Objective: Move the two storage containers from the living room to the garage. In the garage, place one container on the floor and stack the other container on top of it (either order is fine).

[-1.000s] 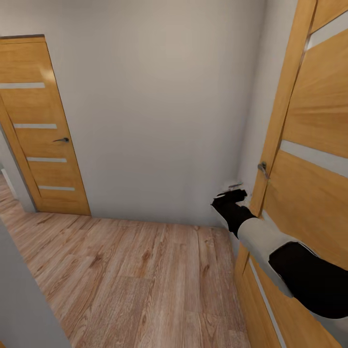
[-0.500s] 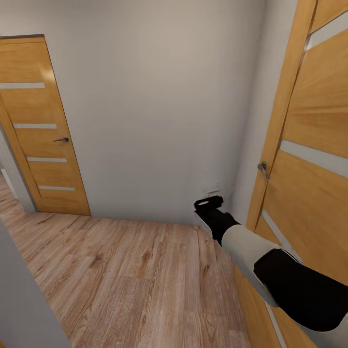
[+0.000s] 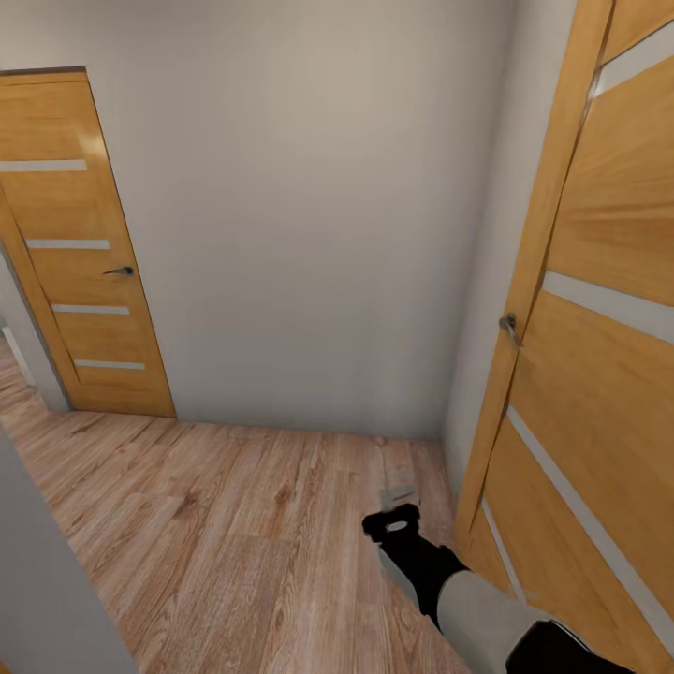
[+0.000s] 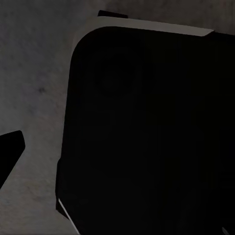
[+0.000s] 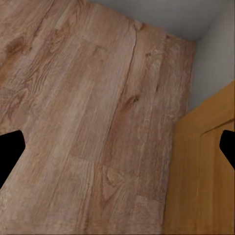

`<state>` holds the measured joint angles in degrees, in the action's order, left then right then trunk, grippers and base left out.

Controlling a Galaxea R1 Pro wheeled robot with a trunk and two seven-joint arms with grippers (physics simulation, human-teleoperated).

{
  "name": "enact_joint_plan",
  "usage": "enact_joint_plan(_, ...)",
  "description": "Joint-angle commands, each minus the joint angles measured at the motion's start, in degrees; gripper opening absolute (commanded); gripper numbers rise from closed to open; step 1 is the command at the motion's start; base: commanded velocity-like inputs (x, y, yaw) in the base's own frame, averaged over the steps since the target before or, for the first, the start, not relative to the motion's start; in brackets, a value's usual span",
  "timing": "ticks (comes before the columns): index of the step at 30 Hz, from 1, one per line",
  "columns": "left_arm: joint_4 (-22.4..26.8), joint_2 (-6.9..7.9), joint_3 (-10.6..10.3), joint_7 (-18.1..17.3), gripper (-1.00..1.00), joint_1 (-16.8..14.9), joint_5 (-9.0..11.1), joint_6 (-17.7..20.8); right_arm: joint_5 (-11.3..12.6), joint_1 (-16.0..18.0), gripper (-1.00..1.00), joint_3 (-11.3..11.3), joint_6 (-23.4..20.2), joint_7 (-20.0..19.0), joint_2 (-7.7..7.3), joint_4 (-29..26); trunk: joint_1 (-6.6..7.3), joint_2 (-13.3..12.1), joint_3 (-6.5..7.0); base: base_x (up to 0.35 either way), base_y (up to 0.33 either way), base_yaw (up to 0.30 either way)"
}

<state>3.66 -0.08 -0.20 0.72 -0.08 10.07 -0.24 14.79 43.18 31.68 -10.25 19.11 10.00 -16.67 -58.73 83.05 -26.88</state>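
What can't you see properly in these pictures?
- Left wrist view: a dark, unlit shape blocks whatever lies behind it.
- Head view: the right door is cut off by the frame edge.
- Head view: right claw too small to tell open or shut.

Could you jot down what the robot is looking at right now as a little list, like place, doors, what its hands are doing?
place: small hallway corner with a plain white wall
floor: light wood planks
doors: one closed wooden door at far left, one wooden door close at right
door handle: metal lever on the right door
right gripper: low over the planks beside the right door, fingers apart, holding nothing
left gripper: fingertip in front of a dark rounded robot part
storage bins: none in sight
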Motion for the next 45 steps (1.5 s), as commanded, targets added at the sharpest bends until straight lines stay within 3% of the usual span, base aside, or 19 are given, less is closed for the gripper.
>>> enact_joint_plan(1,0.03,-0.01,-0.06,0.07,1.0,-0.01,0.43,-0.04,0.19,-1.84,1.0,0.48,0.34,0.0,0.0,-0.07,0.0,0.03,-0.05,0.0,0.0,0.0)
enact_joint_plan(5,0.03,0.13,-0.02,0.07,1.0,-0.01,0.47,-0.1,0.09,-7.25,1.0,0.64,2.75,-1.79,0.0,3.51,0.0,0.03,-0.05,0.0,0.0,0.0)
enact_joint_plan(10,0.03,0.2,0.02,0.02,1.0,-0.01,0.48,-0.11,-0.49,-8.74,1.0,0.66,8.69,-8.14,0.0,15.14,0.0,0.03,-0.05,0.0,0.0,0.0)
enact_joint_plan(13,0.03,0.24,0.02,0.01,1.0,-0.01,0.54,-0.12,-0.57,-9.28,1.0,0.67,10.31,-10.56,0.0,17.57,0.0,0.03,-0.05,0.0,0.0,0.0)
enact_joint_plan(17,0.02,0.25,0.06,-0.01,1.0,-0.01,0.62,-0.1,-0.72,-12.44,1.0,0.67,10.79,-11.43,0.0,18.2,0.0,0.03,-0.05,0.0,0.0,0.0)
enact_joint_plan(18,-0.02,0.25,0.09,-0.01,1.0,-0.01,0.66,-0.11,-1.16,-14.61,1.0,0.67,10.93,-11.67,0.0,18.33,0.0,0.03,-0.05,0.0,0.0,0.0)
enact_joint_plan(26,-0.06,0.25,0.42,-0.01,1.0,-0.01,0.9,-0.09,-3.66,-21.11,1.0,0.67,13.26,-12.41,0.0,18.46,0.0,0.03,-0.05,0.0,0.0,0.0)
enact_joint_plan(34,-0.06,0.29,0.63,-0.01,1.0,-0.01,1.0,-0.09,-3.72,-22.83,1.0,0.67,13.67,-16.46,-1.87,18.51,0.0,0.03,-0.05,0.0,0.0,0.0)
enact_joint_plan(45,-0.06,0.33,0.65,-0.01,1.0,-0.01,1.01,-0.11,-3.72,-22.96,1.0,0.67,13.42,-16.73,-2.09,18.51,0.0,0.03,-0.05,0.0,0.0,0.0)
